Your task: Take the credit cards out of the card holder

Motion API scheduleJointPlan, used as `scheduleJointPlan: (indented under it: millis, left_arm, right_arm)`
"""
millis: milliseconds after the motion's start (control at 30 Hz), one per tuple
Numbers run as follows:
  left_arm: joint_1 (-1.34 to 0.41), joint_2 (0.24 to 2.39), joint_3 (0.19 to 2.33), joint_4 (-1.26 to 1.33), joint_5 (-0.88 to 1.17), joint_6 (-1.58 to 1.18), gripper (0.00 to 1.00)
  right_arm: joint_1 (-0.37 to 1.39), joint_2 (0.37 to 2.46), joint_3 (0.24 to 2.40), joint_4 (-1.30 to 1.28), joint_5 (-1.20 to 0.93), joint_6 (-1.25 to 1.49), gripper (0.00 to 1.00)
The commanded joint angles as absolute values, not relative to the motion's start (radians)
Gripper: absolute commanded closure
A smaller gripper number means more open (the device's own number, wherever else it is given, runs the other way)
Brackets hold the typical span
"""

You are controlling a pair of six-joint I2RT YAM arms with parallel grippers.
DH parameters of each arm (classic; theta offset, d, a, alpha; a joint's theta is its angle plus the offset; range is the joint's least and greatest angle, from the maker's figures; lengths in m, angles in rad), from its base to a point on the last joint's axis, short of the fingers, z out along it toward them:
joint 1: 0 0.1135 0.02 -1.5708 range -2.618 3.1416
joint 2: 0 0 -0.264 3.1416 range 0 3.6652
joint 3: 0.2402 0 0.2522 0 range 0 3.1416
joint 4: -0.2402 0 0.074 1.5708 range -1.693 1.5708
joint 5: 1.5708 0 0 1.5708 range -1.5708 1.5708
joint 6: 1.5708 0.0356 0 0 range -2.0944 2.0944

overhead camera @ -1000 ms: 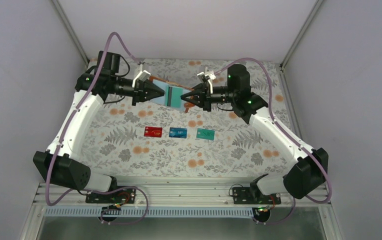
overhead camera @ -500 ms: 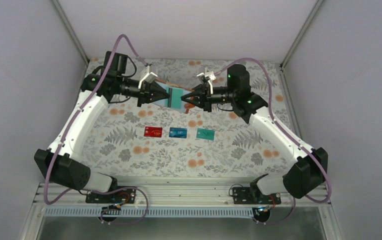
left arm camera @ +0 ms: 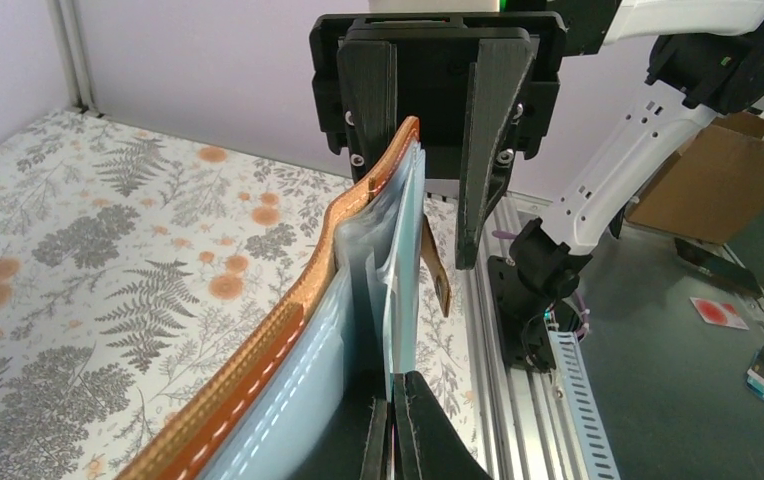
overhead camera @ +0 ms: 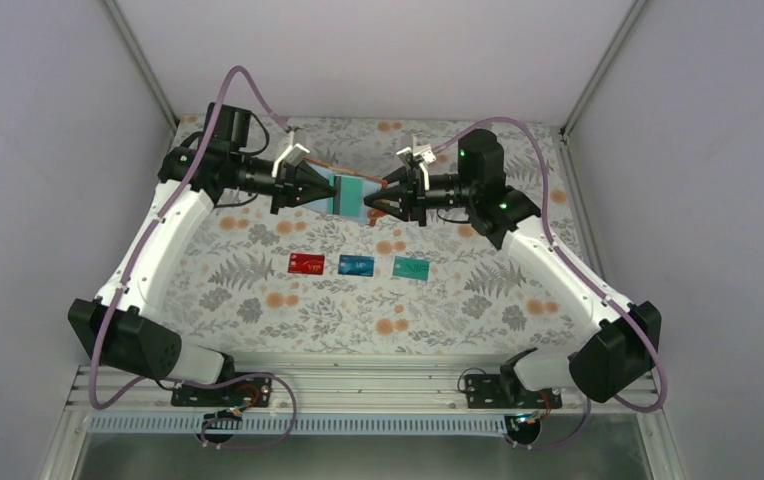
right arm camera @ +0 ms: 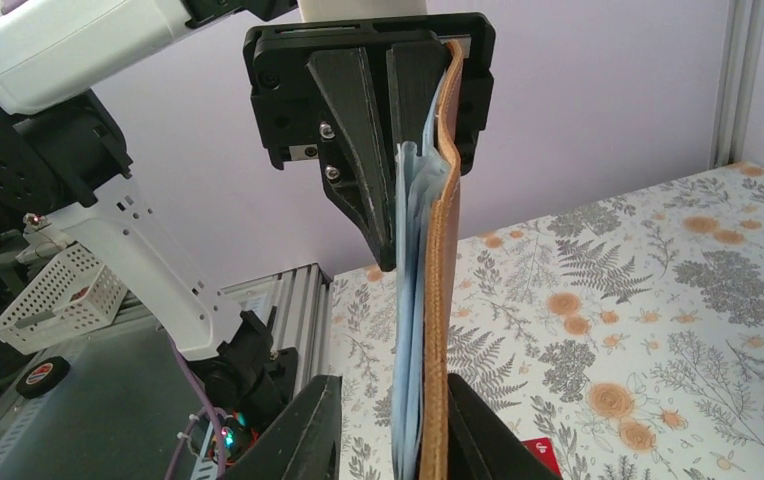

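We pinch the card holder (overhead camera: 348, 192) edge-up in the left gripper (left arm camera: 394, 415) so the right gripper (right arm camera: 390, 400), jaws parted, straddles its pockets.

Left arm (overhead camera: 158, 250) and right arm (overhead camera: 558, 270) both stretched forward, forearms turned inward, wrists level, grippers nose to nose, raised off table. Left gripper (overhead camera: 320, 190) pinched nearly closed on thin inner leaf of card holder (overhead camera: 350, 190), leather cover outside its fingers. Right gripper (overhead camera: 376, 197) jaws apart, straddling opposite end: one finger against leather side, other finger clear of pockets, gap visible
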State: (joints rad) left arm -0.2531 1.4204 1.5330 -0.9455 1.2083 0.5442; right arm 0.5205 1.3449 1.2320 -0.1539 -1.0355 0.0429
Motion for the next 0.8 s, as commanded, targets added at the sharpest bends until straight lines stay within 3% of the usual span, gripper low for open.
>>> scheduleJointPlan:
  millis: [0,167,300,533,633,767]
  left_arm:
    - [-0.249,1.414,1.552,-0.944,1.236,0.573,0.98]
    - [-0.25,1.409,1.551,-0.956,1.237,0.587,0.98]
    - [-0.251,1.407,1.549,-0.957,1.237,0.585,0.98]
    - [-0.259,1.411,1.554,-0.951,1.237,0.574,0.98]
    - [-0.259,1.41,1.553,-0.951,1.235,0.575,0.98]
    - [-0.258,1.409,1.554,-0.954,1.235,0.578,0.98]
  right_arm:
    - [0.523,1.343,1.24,-0.108,-1.053,0.08,0.75]
    - [0.523,1.343,1.236,-0.083,-1.007,0.095,0.96]
    - [0.523,1.349,1.238,-0.092,-0.999,0.098,0.96]
    - [0.524,1.367,1.242,-0.075,-1.009,0.12,0.76]
    - [0.523,1.366,1.241,-0.077,-1.006,0.12,0.77]
    - [0.523,1.362,1.241,-0.089,-0.983,0.113,0.95]
